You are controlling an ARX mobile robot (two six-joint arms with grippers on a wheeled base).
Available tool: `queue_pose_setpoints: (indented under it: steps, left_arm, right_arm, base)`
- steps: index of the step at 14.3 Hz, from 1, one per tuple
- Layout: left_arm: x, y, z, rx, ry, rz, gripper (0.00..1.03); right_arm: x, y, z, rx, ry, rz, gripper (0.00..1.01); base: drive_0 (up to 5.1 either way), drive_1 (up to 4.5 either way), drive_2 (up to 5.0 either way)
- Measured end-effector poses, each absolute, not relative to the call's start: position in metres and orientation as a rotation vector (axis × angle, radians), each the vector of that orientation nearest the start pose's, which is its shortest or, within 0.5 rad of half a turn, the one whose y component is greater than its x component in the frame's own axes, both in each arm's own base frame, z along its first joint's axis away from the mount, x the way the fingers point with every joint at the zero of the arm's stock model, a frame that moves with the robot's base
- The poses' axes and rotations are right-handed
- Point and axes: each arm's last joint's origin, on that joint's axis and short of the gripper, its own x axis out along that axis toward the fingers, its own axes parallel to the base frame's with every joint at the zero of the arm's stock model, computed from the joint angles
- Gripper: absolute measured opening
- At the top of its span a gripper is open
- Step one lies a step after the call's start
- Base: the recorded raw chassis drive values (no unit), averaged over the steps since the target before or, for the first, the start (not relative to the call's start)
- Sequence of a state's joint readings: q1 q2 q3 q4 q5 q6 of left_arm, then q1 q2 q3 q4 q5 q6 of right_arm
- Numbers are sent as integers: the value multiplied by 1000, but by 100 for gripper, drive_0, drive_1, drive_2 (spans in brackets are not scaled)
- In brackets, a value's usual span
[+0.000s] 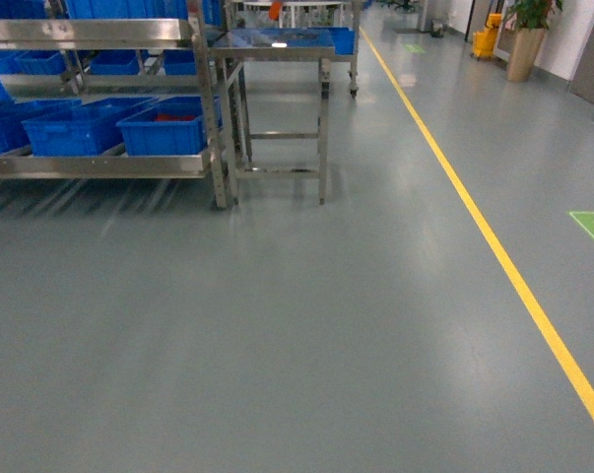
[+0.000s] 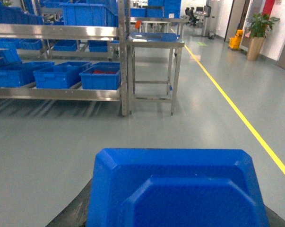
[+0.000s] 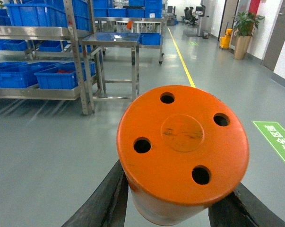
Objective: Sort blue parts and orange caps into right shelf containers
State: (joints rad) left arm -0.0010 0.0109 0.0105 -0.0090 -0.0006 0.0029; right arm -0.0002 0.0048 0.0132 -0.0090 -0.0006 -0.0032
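Observation:
In the right wrist view an orange cap point(image 3: 182, 142) with several holes in its flat end fills the middle, and my right gripper point(image 3: 175, 210) is shut on it, a black finger point(image 3: 102, 203) on each side. The left wrist view shows a blue part point(image 2: 177, 189) with bevelled corners, held in my left gripper point(image 2: 175, 220); one dark finger point(image 2: 71, 213) peeks out at its left. Blue ribbed crates point(image 1: 168, 128) sit on the steel shelf's bottom level at the far left. Neither gripper appears in the head view.
The steel shelf rack point(image 1: 99, 163) stands at the left, with a steel table point(image 1: 277, 44) beside its right end. The nearest crate point(image 2: 100, 78) holds something red. A yellow floor line point(image 1: 494, 246) runs along the right. A potted plant point(image 1: 528, 39) stands far right.

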Motion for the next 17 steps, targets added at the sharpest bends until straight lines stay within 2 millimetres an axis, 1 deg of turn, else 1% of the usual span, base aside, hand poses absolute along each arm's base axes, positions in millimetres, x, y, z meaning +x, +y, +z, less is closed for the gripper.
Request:
queue_pose_setpoints:
  steps: [17]
  left_arm:
    - [98,0,165,3,8,0,43]
  right_arm:
    - [97,0,167,-3,-3,0,41]
  base:
    - [1,434,-432]
